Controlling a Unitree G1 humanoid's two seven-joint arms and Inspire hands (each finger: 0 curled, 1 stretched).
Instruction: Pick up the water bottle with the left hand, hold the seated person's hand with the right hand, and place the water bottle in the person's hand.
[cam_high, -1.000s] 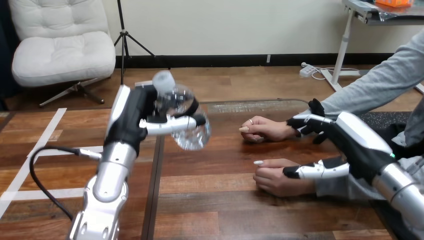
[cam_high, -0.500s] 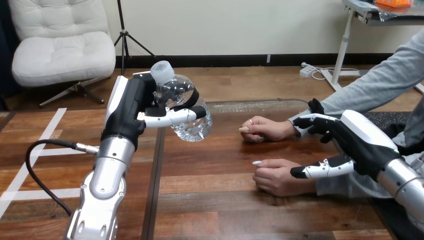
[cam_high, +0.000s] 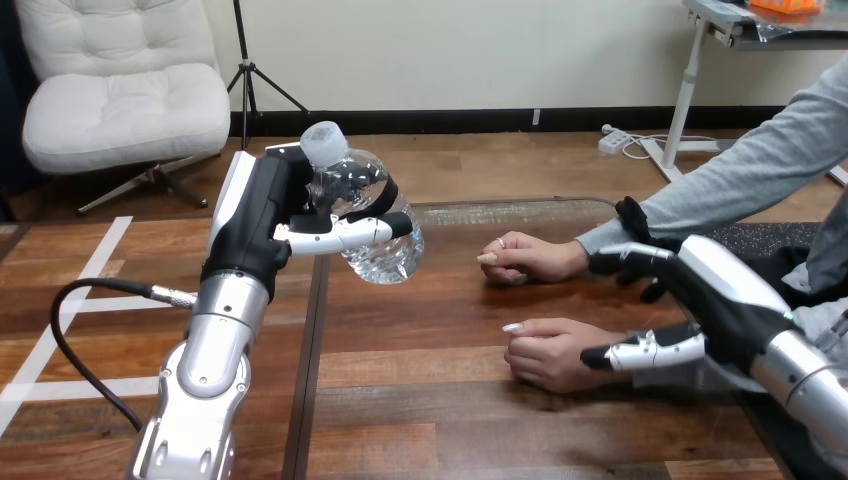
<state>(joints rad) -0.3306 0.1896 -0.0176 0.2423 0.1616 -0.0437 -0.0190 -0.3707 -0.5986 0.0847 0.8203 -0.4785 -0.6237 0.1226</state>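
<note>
A clear water bottle (cam_high: 375, 225) with a white cap hangs above the table, tilted, cap pointing up and left. My left hand (cam_high: 265, 215) is shut on it, thumb across its front. Two of the person's hands rest on the table at the right: the far one (cam_high: 530, 258) loosely curled, the near one (cam_high: 555, 352) curled too. My right hand (cam_high: 725, 290) stands open just right of them. Its thumb (cam_high: 645, 352) lies against the near wrist and its fingers (cam_high: 625, 257) reach beside the far wrist, curled round neither.
A dark seam (cam_high: 312, 350) runs front to back through the wooden table under the bottle. A black cable (cam_high: 80, 320) loops beside my left forearm. A black mat (cam_high: 770, 240) lies at the table's right edge under the person's sleeve.
My right hand has come down a little, beside the person's hands. My left hand shifted slightly with the bottle a second ago and has since held still.
</note>
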